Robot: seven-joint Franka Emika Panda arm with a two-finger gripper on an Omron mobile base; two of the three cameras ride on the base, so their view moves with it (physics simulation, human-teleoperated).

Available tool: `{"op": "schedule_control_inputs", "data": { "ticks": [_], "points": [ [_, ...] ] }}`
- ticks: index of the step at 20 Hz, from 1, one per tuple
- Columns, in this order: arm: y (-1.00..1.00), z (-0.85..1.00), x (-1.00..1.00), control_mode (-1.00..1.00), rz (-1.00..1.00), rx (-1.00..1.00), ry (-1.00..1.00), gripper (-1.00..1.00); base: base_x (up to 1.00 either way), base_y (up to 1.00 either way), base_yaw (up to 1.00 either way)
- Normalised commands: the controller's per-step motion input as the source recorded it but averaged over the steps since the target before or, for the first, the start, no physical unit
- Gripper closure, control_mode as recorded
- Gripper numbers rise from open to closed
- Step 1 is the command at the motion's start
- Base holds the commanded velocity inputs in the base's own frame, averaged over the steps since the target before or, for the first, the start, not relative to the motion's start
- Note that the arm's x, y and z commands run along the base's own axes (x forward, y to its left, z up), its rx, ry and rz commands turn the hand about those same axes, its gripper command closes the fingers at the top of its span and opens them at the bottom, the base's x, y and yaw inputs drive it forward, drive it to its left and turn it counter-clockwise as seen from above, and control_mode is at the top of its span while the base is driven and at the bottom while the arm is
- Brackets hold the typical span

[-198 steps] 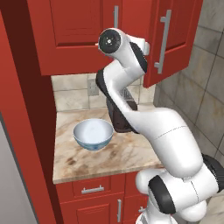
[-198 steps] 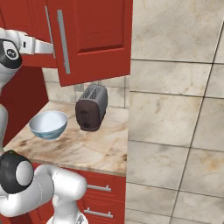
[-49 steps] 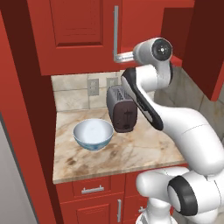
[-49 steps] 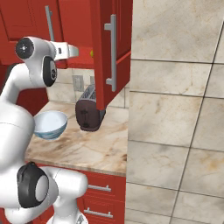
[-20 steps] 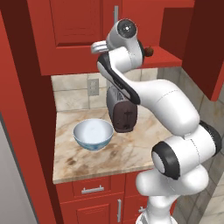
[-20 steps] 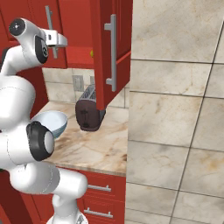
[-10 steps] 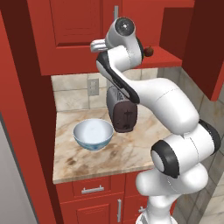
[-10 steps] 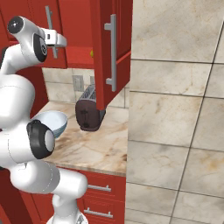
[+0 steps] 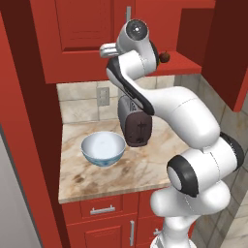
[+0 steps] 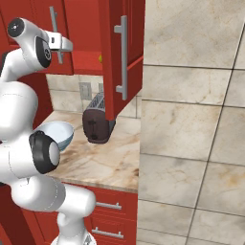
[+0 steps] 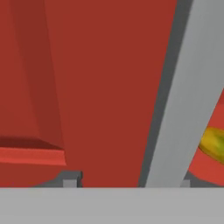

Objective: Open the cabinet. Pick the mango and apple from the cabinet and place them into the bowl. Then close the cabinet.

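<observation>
The cabinet (image 9: 82, 34) has its left door shut. Its right door (image 10: 119, 57) is swung wide open over the counter. My gripper (image 10: 67, 46) is up at the left door's silver bar handle (image 11: 175, 109). In the hand view that bar runs between my fingertips (image 11: 70, 179), close to the right one, and the jaws stand apart, so the gripper (image 11: 127, 180) is open. The apple (image 9: 164, 56) sits on the red shelf (image 9: 179, 65). The mango (image 11: 213, 143) lies just past the handle, a small yellow-green spot (image 10: 100, 58) on the shelf. The bowl (image 9: 102, 147) stands on the counter below.
A dark toaster (image 9: 135, 126) stands on the marble counter (image 9: 121, 174) right of the bowl, under my arm. The open right door's lower edge hangs over the toaster (image 10: 95, 125). A tall red panel (image 9: 24, 145) bounds the left, a tiled wall (image 10: 191, 119) the right.
Since the oldest frames the right door has swung wider open, and my arm has shifted its pose near the left door's handle. Over the last second the arm has stayed put.
</observation>
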Motion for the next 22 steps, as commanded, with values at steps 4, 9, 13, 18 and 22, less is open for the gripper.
{"op": "schedule_control_inputs", "data": {
  "ticks": [4, 9, 13, 18, 22],
  "points": [
    [0.0, -0.25, 0.21, -1.0, 0.0, 0.0, -0.02, 1.0, 0.0, 0.0, 0.0],
    [0.02, -0.24, 0.02, -1.0, 0.0, 0.0, -0.09, 1.0, 0.0, 0.0, 0.0],
    [0.13, -0.26, -0.01, -1.0, 0.0, 0.0, -0.06, 1.0, 0.0, 0.0, 0.0],
    [0.17, -0.19, -0.05, -1.0, 0.0, 0.0, 0.0, 1.0, 0.0, 0.0, 0.0],
    [0.36, -0.12, -0.52, -1.0, 0.0, 0.0, 0.0, 1.0, 0.0, 0.0, 0.0]
  ]
}}
